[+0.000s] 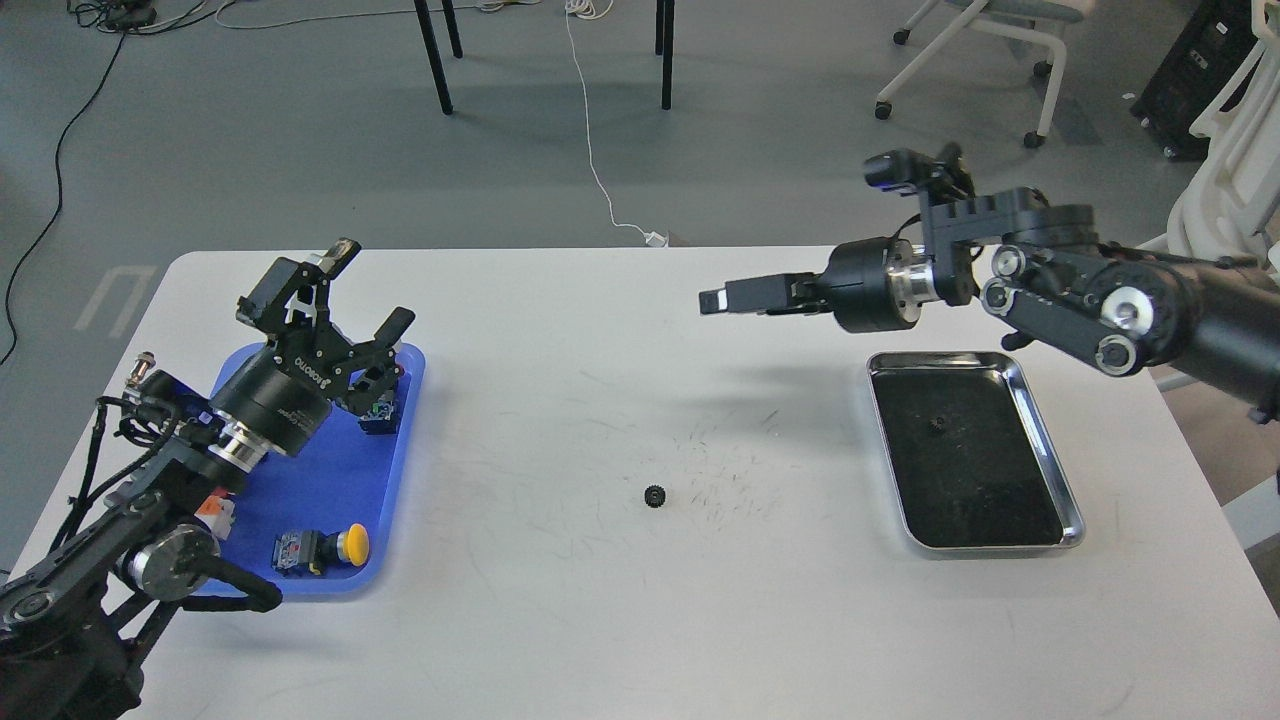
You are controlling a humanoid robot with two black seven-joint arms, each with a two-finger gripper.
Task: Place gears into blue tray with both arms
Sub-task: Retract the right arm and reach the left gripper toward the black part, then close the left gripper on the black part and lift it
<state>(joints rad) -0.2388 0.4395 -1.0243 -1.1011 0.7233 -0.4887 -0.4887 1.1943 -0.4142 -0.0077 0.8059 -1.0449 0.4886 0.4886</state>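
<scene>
White table (620, 620), scuffed mid-frame; one gear (655, 494) lies there, second gear (938, 424) in metal tray (1040, 440) at right. Blue tray (335, 470) left, under left gripper (372, 285), fingers spread, empty. Right gripper (715, 300) mid-air, state unclear. Behind: grey floor (300, 150), cables, chair legs.

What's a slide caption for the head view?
One gear on the table, one in the silver tray; blue tray awaits both.

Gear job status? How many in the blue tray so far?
None visible in the blue tray; it shows only push-button switches. One gear lies mid-table, another sits in the silver tray. Left gripper is open over the blue tray; right gripper holds nothing visible. Both gears remain.
</scene>
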